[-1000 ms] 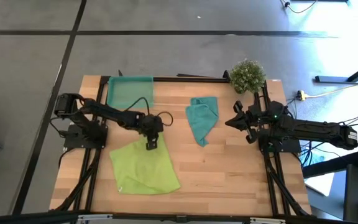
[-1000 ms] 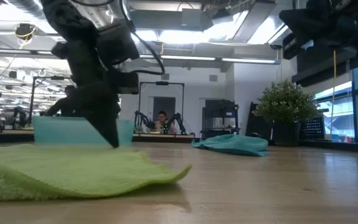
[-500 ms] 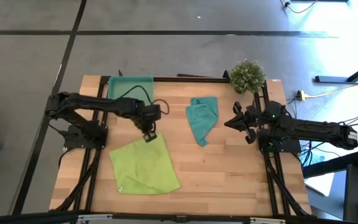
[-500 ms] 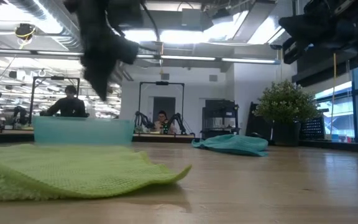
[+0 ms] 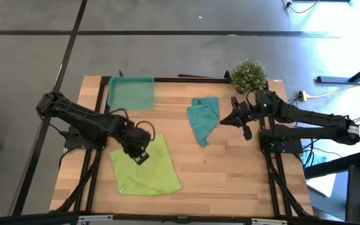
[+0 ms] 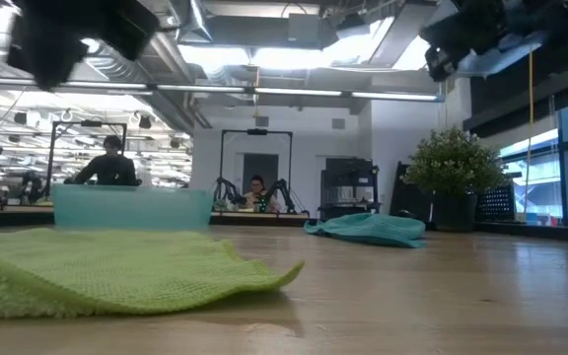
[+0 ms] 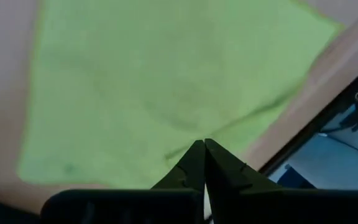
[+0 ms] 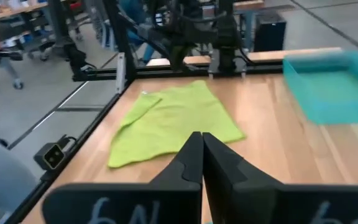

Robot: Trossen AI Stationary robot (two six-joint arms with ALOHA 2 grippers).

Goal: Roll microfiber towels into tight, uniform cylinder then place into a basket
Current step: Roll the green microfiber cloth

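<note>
left gripper (image 5: 140,154) is over the back middle part of the green towel (image 5: 146,166), jaws together, holding nothing. left wrist view shows the two fingers (image 7: 194,163) pressed tip to tip above the green cloth; from the low view it hangs above the towel, not touching it.

green towel lies spread flat on the table (image 5: 230,169), front left, one corner folded over at its near-left side. low view shows its edge (image 6: 116,271) slightly rippled against the wood.

teal towel (image 5: 202,119) sits crumpled near the table's middle, toward the back, well apart from the green one. unrolled.

basket (image 5: 130,92) is at the back left corner, nothing visible in it. neither towel is in it.

right gripper (image 5: 234,120) hangs in the air just right of the teal towel, jaws together, empty. right wrist view shows its fingers (image 8: 197,155) closed, pointing across the table at the green towel (image 8: 169,121) and basket (image 8: 331,87).

potted plant (image 5: 249,76) at the back right corner. people sit at desks in the room beyond (image 6: 111,163).
</note>
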